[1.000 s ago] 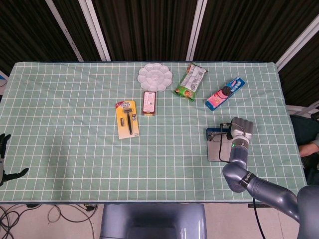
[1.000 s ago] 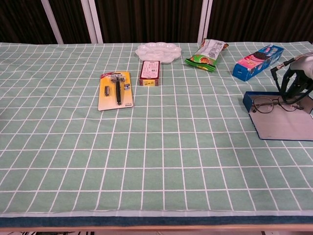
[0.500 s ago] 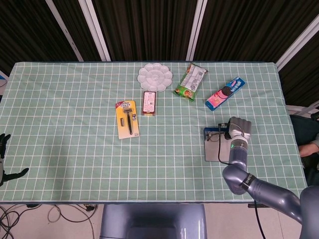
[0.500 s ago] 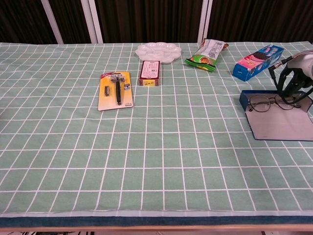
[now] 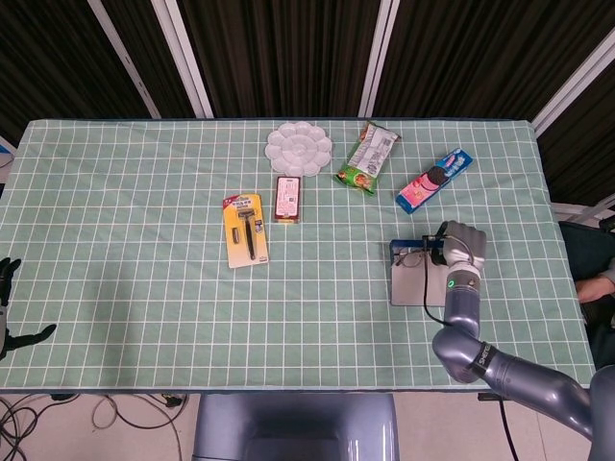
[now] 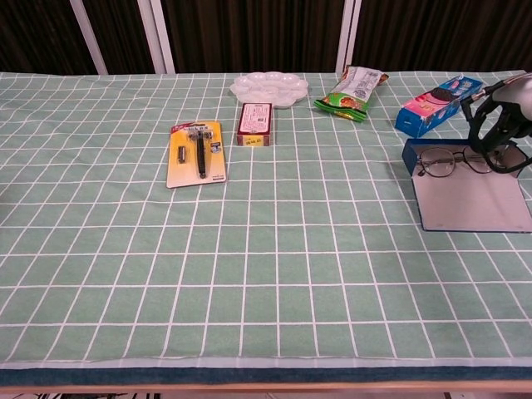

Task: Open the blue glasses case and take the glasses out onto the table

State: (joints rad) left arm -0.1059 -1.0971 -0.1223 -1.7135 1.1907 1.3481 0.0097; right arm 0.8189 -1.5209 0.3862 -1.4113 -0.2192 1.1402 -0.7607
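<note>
The blue glasses case (image 5: 415,281) (image 6: 467,201) lies open and flat at the right side of the table, grey lining up. The thin-framed glasses (image 5: 411,257) (image 6: 443,161) rest on the case's far end, by its blue rim. My right hand (image 5: 462,244) (image 6: 501,125) reaches down over the right part of the glasses, and its fingers (image 6: 499,158) close around the case's far rim there. My left hand (image 5: 10,307) hangs off the table's left edge with its dark fingers spread, holding nothing.
Beyond the case lie a blue cookie pack (image 5: 434,180) (image 6: 438,105) and a green snack bag (image 5: 366,157) (image 6: 353,93). A white palette (image 5: 299,148), a red box (image 5: 287,198) and a yellow razor pack (image 5: 247,229) sit mid-table.
The right hand has shifted left and a little farther away, and the glasses and open case have slid left with it. The left hand has not moved.
</note>
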